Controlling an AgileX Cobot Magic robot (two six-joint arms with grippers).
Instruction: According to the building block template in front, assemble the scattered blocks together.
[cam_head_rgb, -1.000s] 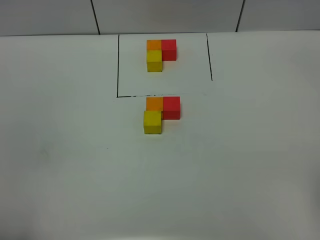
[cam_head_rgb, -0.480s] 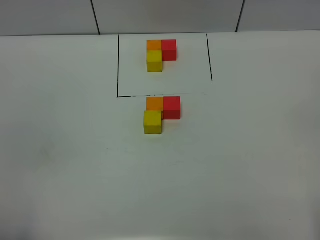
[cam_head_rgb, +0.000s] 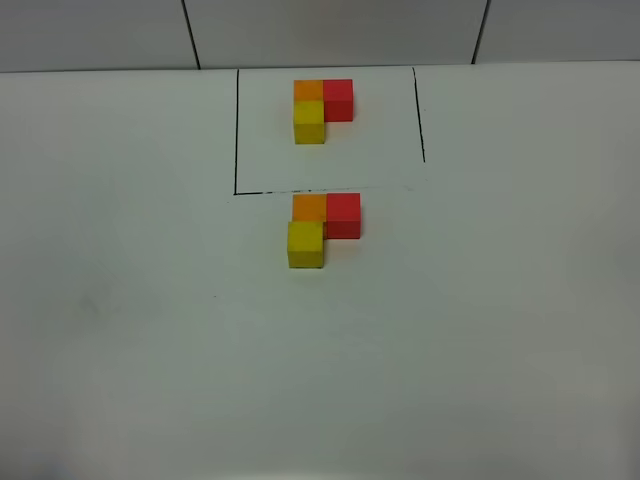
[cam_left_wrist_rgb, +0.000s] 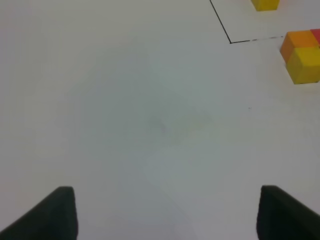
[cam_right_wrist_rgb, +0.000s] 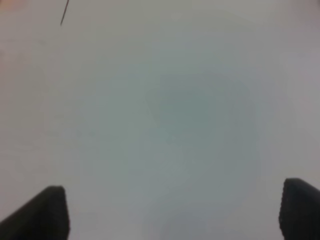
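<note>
black jaws, left gripper (cam_left_wrist_rgb: 162, 212): two dark tips set wide apart over bare white worktop (cam_left_wrist_rgb: 125, 125), holding nothing. black jaws, right gripper (cam_right_wrist_rgb: 172, 212): likewise spread wide and empty, over blank worktop with only a stub of drawn line at the view's edge. neither gripper appears in the high view.

item, scattered blocks (cam_head_rgb: 322, 228): orange cube (cam_head_rgb: 309, 207), red cube (cam_head_rgb: 343, 213) and yellow cube (cam_head_rgb: 305, 244), touching one another in an l just outside the near line of the frame; orange and red side by side, yellow against the orange on the near side (it sits a shade off to the left of flush).

item, building block template (cam_head_rgb: 322, 107): same three colours, same l, inside the thin black frame (cam_head_rgb: 236, 130), well clear of the copy.

change over the last second: right gripper moved lower and across; cubes, lines and views match the earlier pictures exactly. judgement: the copy already mirrors the template, both arms are parked clear, and the task reads as finished or all but, with at most a small nudge of the yellow cube left.
</note>
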